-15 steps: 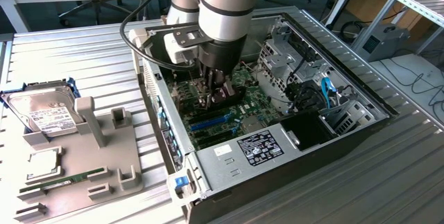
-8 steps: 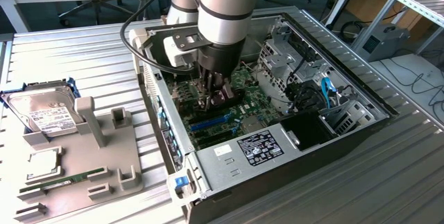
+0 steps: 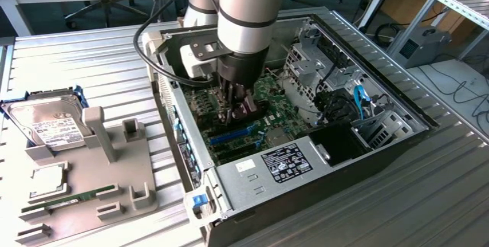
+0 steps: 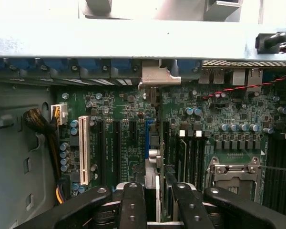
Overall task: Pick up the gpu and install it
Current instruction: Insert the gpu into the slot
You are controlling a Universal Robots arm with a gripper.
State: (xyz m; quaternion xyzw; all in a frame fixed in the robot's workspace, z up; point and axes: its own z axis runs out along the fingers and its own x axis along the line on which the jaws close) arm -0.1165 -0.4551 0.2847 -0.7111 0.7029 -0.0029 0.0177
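My gripper [image 3: 233,114] reaches down into the open computer case [image 3: 382,86], just above the green motherboard [image 3: 267,89]. It is shut on the gpu [image 3: 249,111], a dark flat card held on edge. In the wrist view the gpu [image 4: 153,143] runs edge-on from between my black fingers [image 4: 132,205] to its silver end bracket [image 4: 157,76] at the case's rear wall. It runs along the blue expansion slot [image 4: 148,133]; I cannot tell how deep its lower edge sits, or whether it is in the slot at all. My gripper [image 4: 155,193] stands over the middle of the board.
Next to the gpu are a white slot [image 4: 83,150], RAM sticks [image 4: 190,152] and the CPU socket [image 4: 233,174]. At the exterior view's left a grey holder [image 3: 91,189] carries a hard drive [image 3: 46,124], a chip [image 3: 46,179] and a RAM stick [image 3: 68,199]. The power supply [image 3: 287,164] sits at the case's rear.
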